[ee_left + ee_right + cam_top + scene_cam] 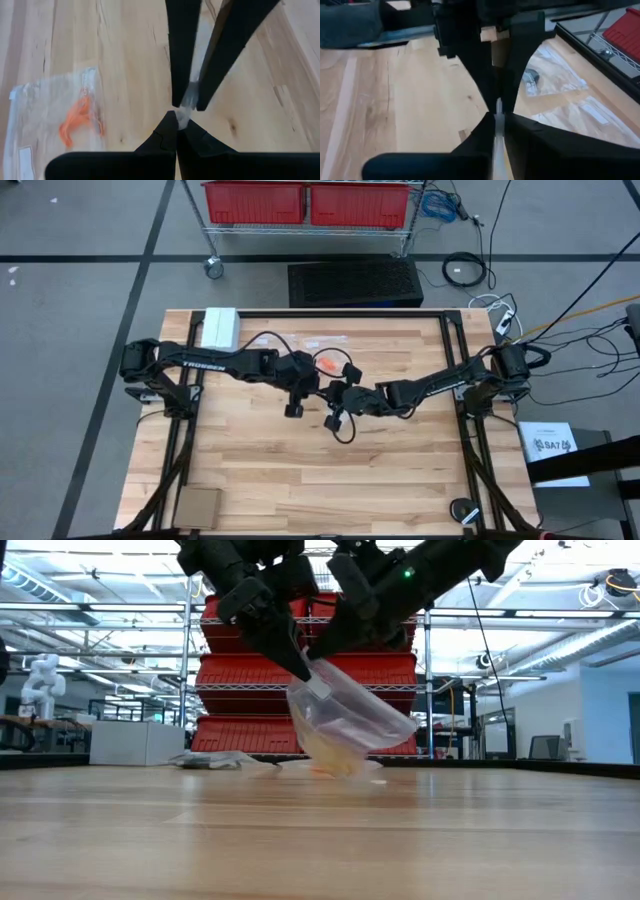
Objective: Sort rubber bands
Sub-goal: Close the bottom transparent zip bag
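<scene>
A clear zip bag hangs over the table's middle, with pale rubber bands in its lower end. My left gripper and my right gripper meet at its top edge, both shut on it. In the high view they stand tip to tip, left gripper and right gripper. Whether the bag's lower end rests on the table, I cannot tell. A second clear bag with orange rubber bands lies flat on the wood just beyond the grippers. Another bag with dark bands lies farther off. My left gripper pinches the bag's top edge between its two fingers, slanting down from the table's left. The bag hangs below the fingers. My right gripper pinches the same top edge between its two fingers, right beside the left fingertips. It comes slanting down from the table's right.
A white box stands at the far left of the table, and a brown cardboard square lies at the near left. A black cable loop hangs under the right gripper. Black frame rails run along the table's sides.
</scene>
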Available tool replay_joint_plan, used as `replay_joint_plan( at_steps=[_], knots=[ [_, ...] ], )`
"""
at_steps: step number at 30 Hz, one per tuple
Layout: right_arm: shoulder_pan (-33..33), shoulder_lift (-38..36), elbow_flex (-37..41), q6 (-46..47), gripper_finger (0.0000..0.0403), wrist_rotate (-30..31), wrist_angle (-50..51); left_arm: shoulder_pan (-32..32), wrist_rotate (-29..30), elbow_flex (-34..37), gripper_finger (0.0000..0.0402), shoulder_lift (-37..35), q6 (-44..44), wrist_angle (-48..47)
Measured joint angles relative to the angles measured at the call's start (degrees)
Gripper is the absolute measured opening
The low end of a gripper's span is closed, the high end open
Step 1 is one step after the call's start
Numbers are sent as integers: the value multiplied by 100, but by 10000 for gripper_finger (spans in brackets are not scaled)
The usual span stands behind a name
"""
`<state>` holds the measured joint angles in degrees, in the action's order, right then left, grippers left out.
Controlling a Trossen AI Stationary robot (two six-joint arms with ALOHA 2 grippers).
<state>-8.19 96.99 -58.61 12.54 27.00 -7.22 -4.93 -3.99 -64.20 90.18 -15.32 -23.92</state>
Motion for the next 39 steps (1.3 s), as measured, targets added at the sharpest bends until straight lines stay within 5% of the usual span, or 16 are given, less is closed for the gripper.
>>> replay_joint_plan(
  at_steps=[39],
  knots=[
    [-526,-407,-7,1318,4,9,2721,-35,-15,2,0,8,-17,296]
  ],
)
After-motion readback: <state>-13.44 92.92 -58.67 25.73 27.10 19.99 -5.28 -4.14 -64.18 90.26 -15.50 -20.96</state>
